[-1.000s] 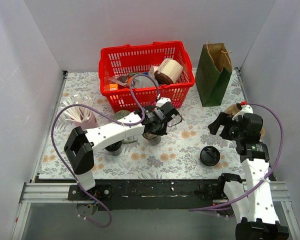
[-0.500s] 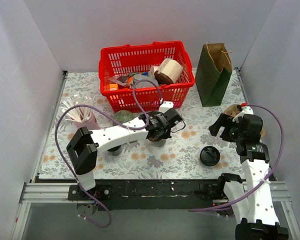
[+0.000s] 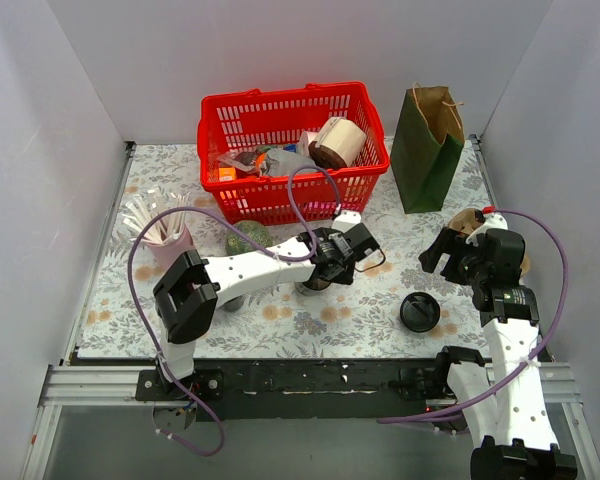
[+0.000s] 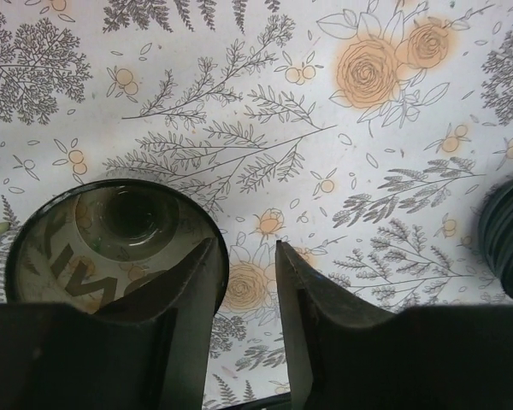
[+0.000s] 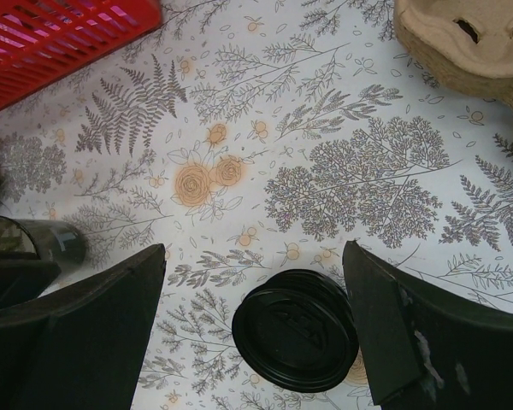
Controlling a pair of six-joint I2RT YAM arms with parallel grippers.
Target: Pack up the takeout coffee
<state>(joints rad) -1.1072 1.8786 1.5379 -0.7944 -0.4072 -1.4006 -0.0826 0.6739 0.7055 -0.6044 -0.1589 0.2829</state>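
Observation:
The takeout coffee cup [image 3: 313,285] is black, open-topped and without a lid; it stands mid-table. In the left wrist view the cup [image 4: 111,231] sits at the lower left. My left gripper [image 4: 248,248] is just above its right rim. The left finger overlaps the rim and the right finger is outside it; the rim and tablecloth show in the narrow gap. The black sip lid [image 5: 295,329] lies flat on the cloth on its own, below my wide-open, empty right gripper [image 5: 255,248]. It also shows in the top view [image 3: 420,312], with the left gripper [image 3: 325,268] and the right gripper [image 3: 442,250].
A red basket [image 3: 280,200] full of items stands at the back. A green paper bag [image 3: 425,150] stands at the back right. A tan cardboard tray [image 5: 462,38] lies by the right arm. A pink cup of sticks [image 3: 165,235], a green object [image 3: 248,235] and another dark cup [image 3: 228,297] sit left.
My left arm has swung right, its gripper now over the cup's right rim. The cup seems shifted slightly right. The right arm and the lid have not moved.

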